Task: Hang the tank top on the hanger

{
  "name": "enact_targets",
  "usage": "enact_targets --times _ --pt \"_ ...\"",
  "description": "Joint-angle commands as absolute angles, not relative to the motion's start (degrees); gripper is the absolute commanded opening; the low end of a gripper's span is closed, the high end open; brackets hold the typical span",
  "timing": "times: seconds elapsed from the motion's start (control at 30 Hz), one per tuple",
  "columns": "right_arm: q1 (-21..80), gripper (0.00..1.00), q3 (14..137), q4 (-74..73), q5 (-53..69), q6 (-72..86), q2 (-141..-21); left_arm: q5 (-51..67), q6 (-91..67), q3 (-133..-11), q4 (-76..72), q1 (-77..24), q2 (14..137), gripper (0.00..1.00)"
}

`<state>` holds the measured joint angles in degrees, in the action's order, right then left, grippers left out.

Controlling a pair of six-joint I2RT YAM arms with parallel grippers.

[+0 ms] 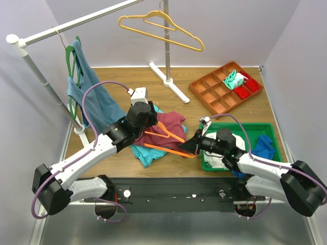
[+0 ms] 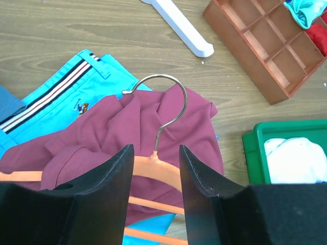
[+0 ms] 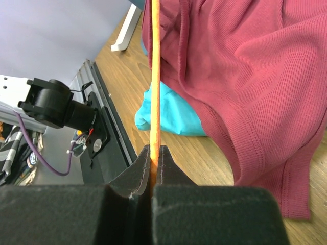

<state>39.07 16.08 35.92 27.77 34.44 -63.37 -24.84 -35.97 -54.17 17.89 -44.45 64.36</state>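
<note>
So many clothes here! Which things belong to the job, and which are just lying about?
Job: maroon tank top, orange hanger, right pincer clamping it, left pincer open at its hook.
Lying about: turquoise garment, yellow hanger, blue-grey top, green bin, brown tray.

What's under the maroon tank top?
A turquoise garment with a striped band, showing beyond the maroon tank top, on the wooden table. One arm of the orange hanger also runs under a fold. How far either extends beneath is covered.

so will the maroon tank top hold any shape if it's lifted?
Probably floppy: the tank top lies crumpled in soft folds. Likely light, since it looks like thin ribbed knit. It could slip off the smooth plastic hanger if that tilts.
</note>
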Motion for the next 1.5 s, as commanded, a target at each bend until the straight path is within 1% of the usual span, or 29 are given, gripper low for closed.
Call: enact_targets --times 0.0,0.33,0.43,0.47,0.53,0.57,0.63,0.67,0.7,0.8,0.83,0.9,0.93,0.97,1.07,1.13,1.2,1.23,1.33,1.47 --pt "39.81 0.01 17.84 38.06 26.19 32.87 -63.46 -24.26 -33.58 -55.10 14.85 -44.21 67.49 0.49" --pt "39.99 0.01 17.75 37.35 26.02 32.52 -63.72 -26.37 -32.43 -57.74 14.50 -44.21 73.65 0.48" --pt "40.08 0.01 18.10 36.30 25.49 32.26 -63.63 -26.63 -32.17 -57.92 14.41 -44.21 74.79 0.39" --pt "40.08 0.01 18.19 35.52 25.31 32.08 -63.46 -26.54 -32.25 -57.66 14.15 -44.30 74.88 0.30" --pt "40.08 0.01 18.28 34.81 24.70 31.82 -63.11 -26.54 -32.26 -56.61 13.63 -44.21 74.79 0.20" --pt "40.08 0.01 18.28 34.11 24.44 31.82 -63.02 -26.54 -32.34 -56.25 13.45 -44.21 74.79 0.11" --pt "40.17 0.01 18.54 33.05 23.74 31.55 -62.93 -26.72 -32.34 -55.46 13.53 -44.21 74.36 0.02" --pt "40.17 0.01 18.63 31.31 23.30 31.55 -62.84 -26.72 -32.26 -55.11 13.36 -44.21 74.18 0.00" --pt "40.17 0.02 18.89 30.16 22.86 31.47 -62.75 -26.72 -32.26 -54.85 13.10 -44.21 74.01 0.00" --pt "40.25 0.09 19.95 24.36 19.26 31.73 -61.35 -26.89 -32.08 -53.79 12.83 -44.30 72.78 0.00" --pt "40.25 0.18 20.39 22.69 16.81 31.82 -60.65 -26.98 -31.99 -53.27 12.75 -44.30 72.16 0.00" --pt "40.25 0.30 20.65 18.12 15.04 32.08 -58.03 -26.89 -31.99 -52.74 12.39 -44.30 71.63 0.00" --pt "40.25 0.39 20.74 16.80 13.20 32.52 -57.05 -26.98 -31.91 -52.30 12.39 -44.30 71.28 0.00" --pt "40.25 0.41 21.18 13.92 12.31 32.87 -55.82 -26.98 -31.90 -52.12 12.39 -44.30 71.11 0.00" --pt "40.25 0.43 22.41 7.85 8.00 34.36 -51.34 -26.98 -31.99 -51.33 12.22 -44.30 70.49 0.00" --pt "40.25 0.48 23.11 5.72 5.20 36.11 -48.01 -26.98 -32.08 -50.89 12.13 -44.30 70.05 0.00" --pt "40.25 0.48 23.99 2.91 3.35 37.09 -46.41 -26.81 -32.08 -50.63 12.04 -44.30 69.70 0.00" --pt "40.25 0.50 24.52 1.60 0.38 38.57 -45.80 -26.81 -32.17 -50.36 12.04 -44.30 69.35 0.00" --pt "40.25 0.49 27.23 -2.98 -3.41 39.20 -47.02 -26.54 -32.17 -49.92 11.87 -44.38 68.56 0.00" --pt "40.25 0.47 30.23 -5.71 -3.26 38.76 -53.94 -26.28 -31.99 -49.31 11.43 -44.38 67.77 0.00"
